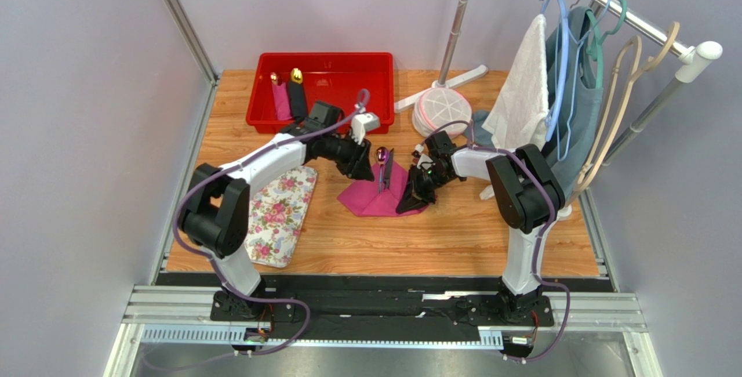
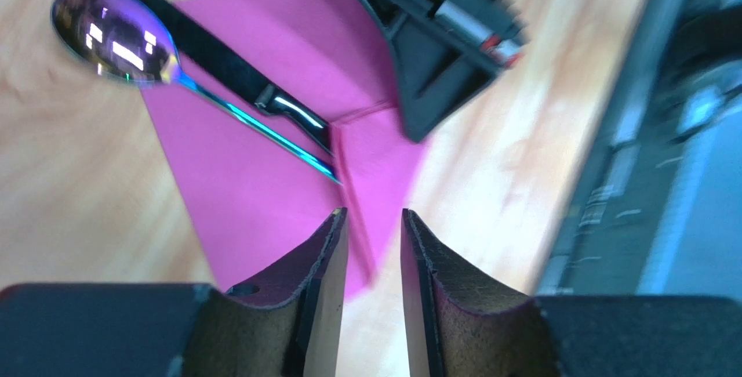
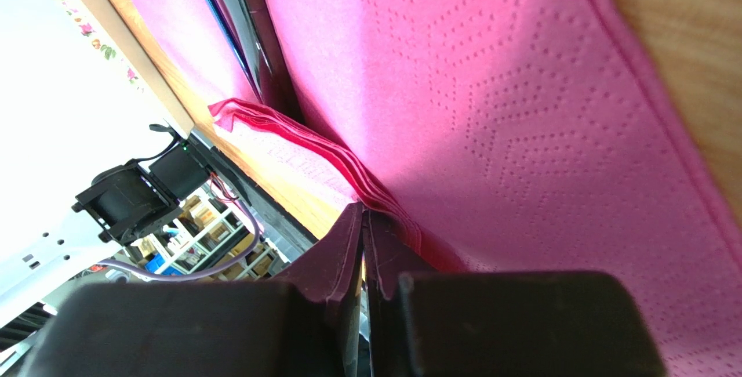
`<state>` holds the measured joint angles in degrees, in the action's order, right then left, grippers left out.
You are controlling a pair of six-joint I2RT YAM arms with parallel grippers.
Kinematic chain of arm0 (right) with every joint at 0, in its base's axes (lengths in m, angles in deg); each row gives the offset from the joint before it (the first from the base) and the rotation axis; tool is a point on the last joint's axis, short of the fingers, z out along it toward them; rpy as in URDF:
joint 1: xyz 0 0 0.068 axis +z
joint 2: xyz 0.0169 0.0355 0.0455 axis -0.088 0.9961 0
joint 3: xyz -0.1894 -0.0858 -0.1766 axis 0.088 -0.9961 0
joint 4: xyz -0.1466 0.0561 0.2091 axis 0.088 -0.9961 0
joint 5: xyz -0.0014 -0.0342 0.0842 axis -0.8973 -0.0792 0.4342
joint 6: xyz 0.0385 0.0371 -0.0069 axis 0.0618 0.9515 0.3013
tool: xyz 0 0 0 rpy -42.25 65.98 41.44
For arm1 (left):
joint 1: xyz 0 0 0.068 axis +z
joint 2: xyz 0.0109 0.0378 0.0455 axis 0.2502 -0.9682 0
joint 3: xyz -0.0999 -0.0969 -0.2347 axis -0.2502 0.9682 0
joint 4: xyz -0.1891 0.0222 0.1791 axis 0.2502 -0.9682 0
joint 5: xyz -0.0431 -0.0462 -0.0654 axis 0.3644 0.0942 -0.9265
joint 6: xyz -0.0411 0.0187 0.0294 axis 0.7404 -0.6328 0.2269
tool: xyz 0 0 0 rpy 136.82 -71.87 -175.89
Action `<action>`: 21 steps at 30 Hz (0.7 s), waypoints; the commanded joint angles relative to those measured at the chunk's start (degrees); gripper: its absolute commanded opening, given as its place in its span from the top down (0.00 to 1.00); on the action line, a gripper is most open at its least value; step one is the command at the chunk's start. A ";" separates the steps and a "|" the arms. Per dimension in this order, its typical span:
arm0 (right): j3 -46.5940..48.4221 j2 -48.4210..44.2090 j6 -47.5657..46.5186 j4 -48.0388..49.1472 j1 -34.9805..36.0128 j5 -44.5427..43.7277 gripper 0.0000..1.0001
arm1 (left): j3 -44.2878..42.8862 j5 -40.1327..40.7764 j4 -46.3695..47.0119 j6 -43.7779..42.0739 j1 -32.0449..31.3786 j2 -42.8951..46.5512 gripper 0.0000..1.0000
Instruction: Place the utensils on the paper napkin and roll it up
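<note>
The magenta paper napkin [image 1: 370,199] lies mid-table with the utensils [image 1: 383,168] across it. In the left wrist view a purple-tinted spoon [image 2: 113,38] and a black-handled knife [image 2: 205,51] rest on the napkin [image 2: 252,194]. My left gripper [image 2: 373,213] hovers over the napkin's corner, open, with nothing between its fingers. My right gripper [image 3: 362,210] is at the napkin's right edge [image 3: 348,164], its jaws closed on the layered paper. The sheet [image 3: 488,107] rises from there, and a black handle [image 3: 257,42] lies on top of it, only its end under the fold.
A red bin [image 1: 348,68] at the back holds a pink roll [image 1: 280,99] and a black roll [image 1: 298,97]. A floral cloth [image 1: 280,212] lies at the left. A white stand base [image 1: 440,103] and a clothes rack with a towel [image 1: 522,90] are at the right.
</note>
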<state>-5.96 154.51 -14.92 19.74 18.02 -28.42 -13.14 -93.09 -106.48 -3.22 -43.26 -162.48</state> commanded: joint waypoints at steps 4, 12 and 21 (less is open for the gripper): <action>-0.27 0.94 -0.55 0.33 0.31 -3.72 0.92 | 11.44 -13.80 11.11 33.24 1.97 5.09 0.72; -0.19 0.85 -0.11 0.95 0.48 -3.20 0.92 | 12.78 -12.04 15.17 37.21 0.30 -1.85 0.94; 0.08 0.50 -0.72 0.60 0.31 -2.67 0.94 | 12.07 -10.91 12.71 34.31 0.47 -8.80 1.00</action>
<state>-5.98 154.51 -14.57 19.76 18.02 -28.31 0.19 -103.78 -94.09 31.66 -42.87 -170.79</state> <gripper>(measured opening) 0.069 0.007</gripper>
